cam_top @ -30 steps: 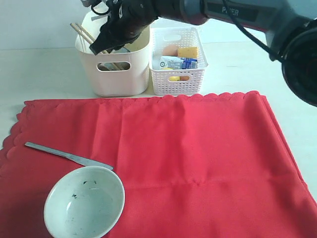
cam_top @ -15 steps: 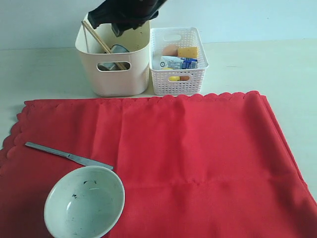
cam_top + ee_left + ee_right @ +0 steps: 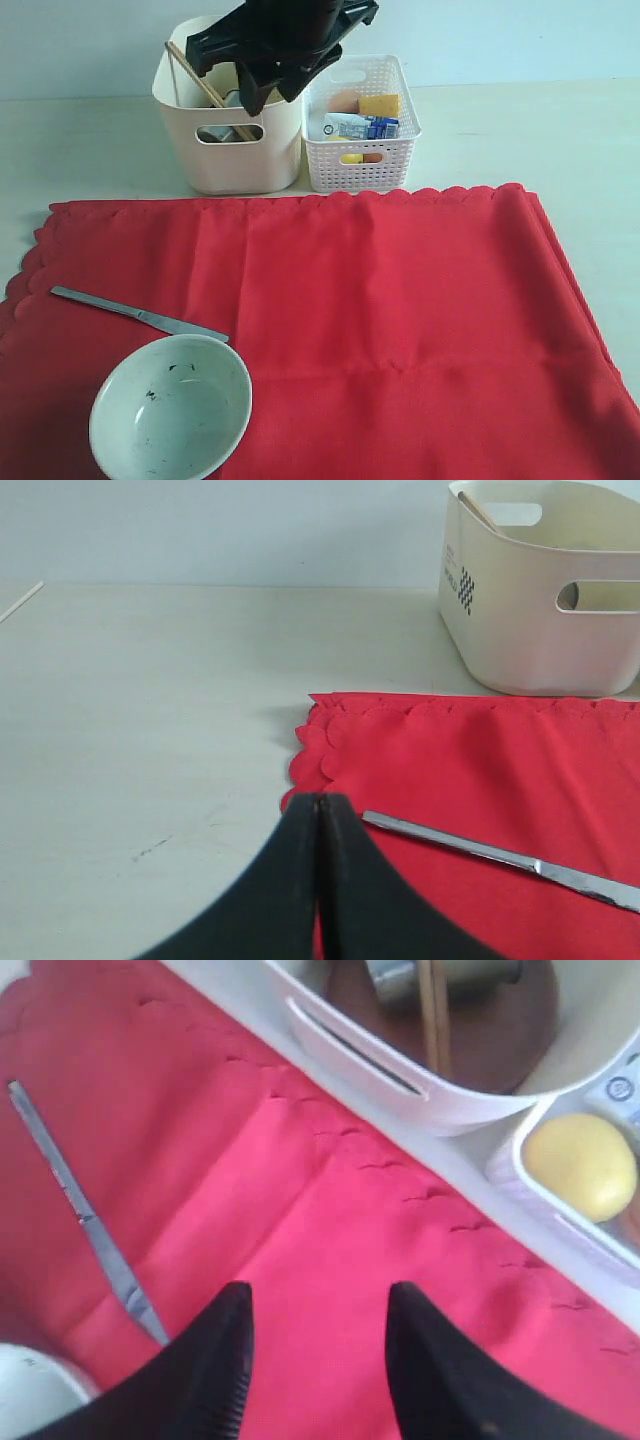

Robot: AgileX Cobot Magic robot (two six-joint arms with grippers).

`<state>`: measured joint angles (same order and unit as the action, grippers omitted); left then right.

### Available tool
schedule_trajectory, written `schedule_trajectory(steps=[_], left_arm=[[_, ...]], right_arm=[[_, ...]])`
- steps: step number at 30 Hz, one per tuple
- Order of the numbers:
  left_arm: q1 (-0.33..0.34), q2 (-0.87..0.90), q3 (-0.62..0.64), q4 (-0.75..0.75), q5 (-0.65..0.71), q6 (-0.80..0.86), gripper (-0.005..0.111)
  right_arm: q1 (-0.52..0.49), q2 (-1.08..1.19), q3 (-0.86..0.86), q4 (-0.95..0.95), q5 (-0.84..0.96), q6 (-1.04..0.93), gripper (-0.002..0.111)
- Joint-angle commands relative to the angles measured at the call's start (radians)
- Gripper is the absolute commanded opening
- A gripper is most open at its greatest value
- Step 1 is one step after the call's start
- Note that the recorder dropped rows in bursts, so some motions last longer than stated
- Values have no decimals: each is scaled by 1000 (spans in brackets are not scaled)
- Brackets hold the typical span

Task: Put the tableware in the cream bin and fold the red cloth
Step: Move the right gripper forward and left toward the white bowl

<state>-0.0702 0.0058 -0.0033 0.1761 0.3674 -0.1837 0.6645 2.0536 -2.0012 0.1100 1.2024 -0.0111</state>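
The red cloth (image 3: 400, 300) lies spread flat across the table. On its near left part rest the pale speckled bowl (image 3: 170, 408) and the metal knife (image 3: 140, 315). Behind it the cream bin (image 3: 230, 165) holds the leaning chopsticks (image 3: 205, 88); the right wrist view shows the steel cup (image 3: 440, 975) and brown plate (image 3: 500, 1030) inside. My right gripper (image 3: 272, 98) hangs open and empty over the bin's front rim, above the cloth (image 3: 330, 1210). My left gripper (image 3: 318, 802) is shut and empty, held well above the table, facing the cloth's scalloped corner and the knife (image 3: 490, 855).
A white lattice basket (image 3: 360, 130) stands against the cream bin's right side, holding a milk carton (image 3: 355, 126), cheese (image 3: 380, 104) and a lemon (image 3: 580, 1165). Bare pale table surrounds the cloth on the left (image 3: 150, 710) and right.
My right gripper has lifted out of the cream bin and swung to hang above its front rim. The chopsticks now lean inside the bin. Bowl and knife have not moved.
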Motion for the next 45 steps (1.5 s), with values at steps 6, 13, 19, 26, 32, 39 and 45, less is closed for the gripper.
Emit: schedule_trajectory(steps=[6, 13, 19, 26, 32, 39, 45], left_arm=[[1, -6, 3, -9, -7, -3, 0], [1, -6, 3, -9, -7, -3, 0], [1, -6, 3, -9, -7, -3, 0], [1, -6, 3, -9, -7, -3, 0], [1, -6, 3, -9, -7, -3, 0], [1, -6, 3, -9, -7, -3, 0], [1, -6, 3, -9, -7, -3, 0]], right_arm=[[-2, -28, -6, 177, 19, -89, 42], [-2, -40, 33, 258, 19, -139, 42], [-2, -45, 126, 258, 19, -156, 42], [-2, -45, 236, 256, 19, -164, 42], [-2, -45, 302, 256, -3, -171, 42], [-2, -45, 377, 261, -50, -171, 42], [-2, -29, 424, 381, -52, -227, 42]])
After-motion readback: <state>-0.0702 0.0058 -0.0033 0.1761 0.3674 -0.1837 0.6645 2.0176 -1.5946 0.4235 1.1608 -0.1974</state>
